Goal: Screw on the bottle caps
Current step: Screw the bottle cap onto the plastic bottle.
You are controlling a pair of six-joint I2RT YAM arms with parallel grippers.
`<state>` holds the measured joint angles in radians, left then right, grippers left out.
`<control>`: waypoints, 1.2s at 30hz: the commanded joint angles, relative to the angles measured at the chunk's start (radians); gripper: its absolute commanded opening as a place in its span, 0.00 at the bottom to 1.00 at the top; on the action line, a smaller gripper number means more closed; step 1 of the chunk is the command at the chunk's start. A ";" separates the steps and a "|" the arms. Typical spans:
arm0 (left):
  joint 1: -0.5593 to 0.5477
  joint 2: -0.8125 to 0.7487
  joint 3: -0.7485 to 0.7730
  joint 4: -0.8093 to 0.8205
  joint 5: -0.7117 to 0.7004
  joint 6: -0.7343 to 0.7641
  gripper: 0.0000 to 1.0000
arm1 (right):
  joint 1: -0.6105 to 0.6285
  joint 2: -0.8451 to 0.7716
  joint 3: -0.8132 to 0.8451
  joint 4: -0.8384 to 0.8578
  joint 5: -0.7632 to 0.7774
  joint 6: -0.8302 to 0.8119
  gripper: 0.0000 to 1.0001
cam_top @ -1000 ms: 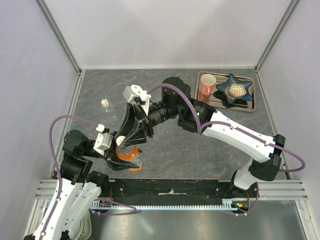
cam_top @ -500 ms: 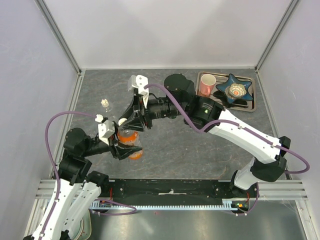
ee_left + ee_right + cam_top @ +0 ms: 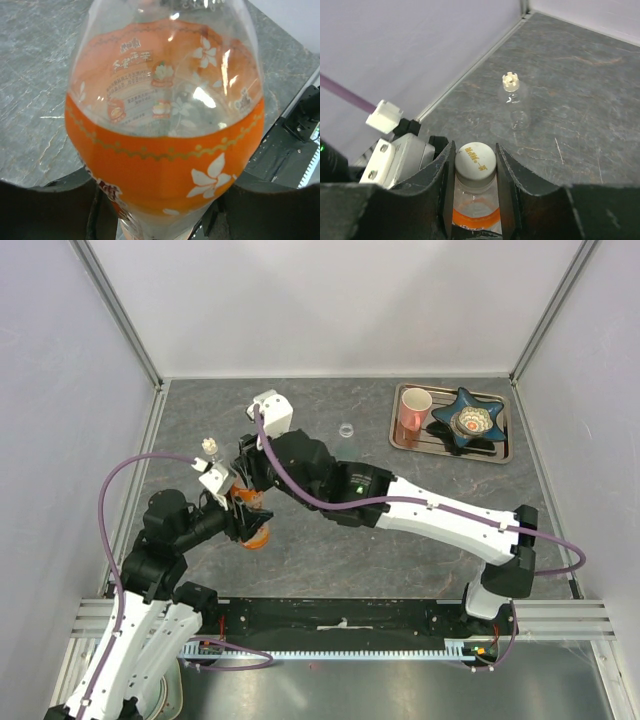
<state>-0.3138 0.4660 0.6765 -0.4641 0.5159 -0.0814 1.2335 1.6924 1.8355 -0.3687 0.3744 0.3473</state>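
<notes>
The right gripper [image 3: 476,167] clamps the white cap [image 3: 476,158] on the orange bottle [image 3: 165,150], whose body the left gripper [image 3: 236,524] grips. The tiny clear bottle [image 3: 514,105] stands near, apart.

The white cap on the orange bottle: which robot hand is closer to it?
Right. The right gripper is closed around the white cap, touching it on both sides. The left gripper holds the orange bottle lower down, on its body.
</notes>
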 commanded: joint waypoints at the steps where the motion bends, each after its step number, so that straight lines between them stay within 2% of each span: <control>1: 0.004 -0.056 0.037 0.255 -0.040 0.071 0.02 | 0.040 0.084 -0.003 -0.194 0.233 0.058 0.25; 3: 0.002 -0.058 0.031 0.254 -0.022 0.078 0.02 | 0.040 0.073 0.047 -0.179 0.172 0.033 0.39; 4: 0.004 -0.058 0.026 0.254 0.001 0.080 0.02 | 0.040 0.061 0.059 -0.170 0.140 0.016 0.53; 7: 0.004 -0.064 0.012 0.254 0.089 0.104 0.02 | 0.040 -0.016 0.087 -0.115 0.042 -0.034 0.84; 10: 0.004 -0.066 -0.002 0.263 0.224 0.091 0.02 | 0.038 -0.117 0.062 -0.047 -0.067 -0.086 0.98; 12: 0.002 -0.066 -0.014 0.269 0.289 0.091 0.02 | 0.023 -0.172 0.067 -0.044 -0.138 -0.111 0.98; 13: 0.002 -0.064 -0.017 0.274 0.350 0.065 0.02 | 0.015 -0.187 0.067 -0.044 -0.240 -0.131 0.98; 15: 0.002 -0.056 -0.020 0.278 0.401 0.058 0.02 | -0.009 -0.226 0.071 -0.049 -0.340 -0.148 0.98; 19: 0.004 -0.040 -0.017 0.288 0.572 0.045 0.02 | -0.063 -0.270 0.067 -0.059 -0.671 -0.221 0.98; 20: 0.002 -0.033 -0.018 0.294 0.608 0.037 0.02 | -0.083 -0.278 0.056 -0.061 -0.815 -0.256 0.98; 22: 0.002 -0.032 -0.020 0.315 0.719 0.019 0.02 | -0.101 -0.277 0.045 -0.065 -0.957 -0.289 0.98; 23: 0.002 -0.026 -0.022 0.320 0.751 0.014 0.02 | -0.114 -0.274 0.033 -0.065 -1.076 -0.321 0.98; 27: 0.002 -0.023 -0.022 0.326 0.883 0.006 0.02 | -0.129 -0.232 0.041 -0.036 -1.209 -0.335 0.94; 36: 0.002 -0.021 -0.017 0.326 0.897 0.003 0.02 | -0.135 -0.146 0.054 0.128 -1.350 -0.220 0.83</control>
<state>-0.3107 0.4381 0.6605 -0.1757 1.3582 -0.0517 1.1019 1.5482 1.8851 -0.3653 -0.8547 0.0780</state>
